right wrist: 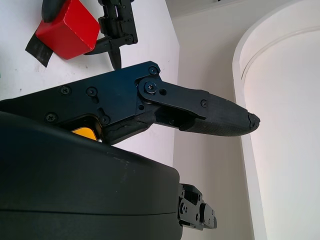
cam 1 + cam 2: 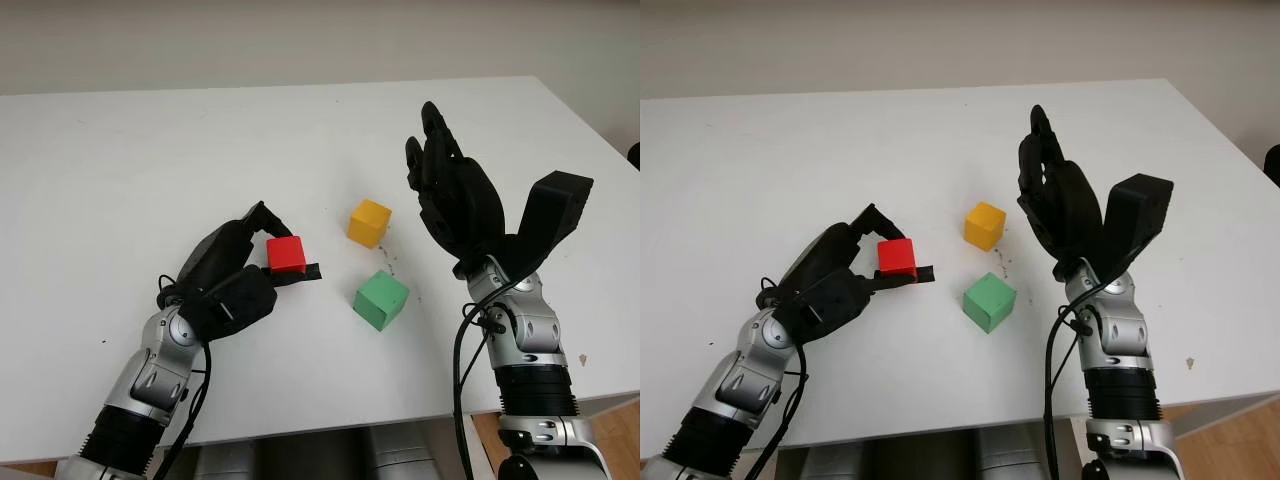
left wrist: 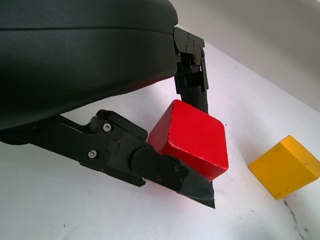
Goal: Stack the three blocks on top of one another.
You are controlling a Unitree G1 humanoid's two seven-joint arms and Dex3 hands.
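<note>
Left hand [image 2: 235,275] has its fingers pinched around the red block [image 2: 286,254], centre-left. Right hand [image 2: 455,195] hovers open, centre-right. Probably next: set it down beside the green block [image 2: 381,299].

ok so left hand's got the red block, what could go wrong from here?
1. The left hand pinches the red block only at its fingertips, so it may slip or twist when lifted.
2. The yellow block and green block sit close together on the white table; lowering onto one could nudge the other.
3. The right hand, open and raised just right of both blocks, could clash with the left arm near the stack.
</note>
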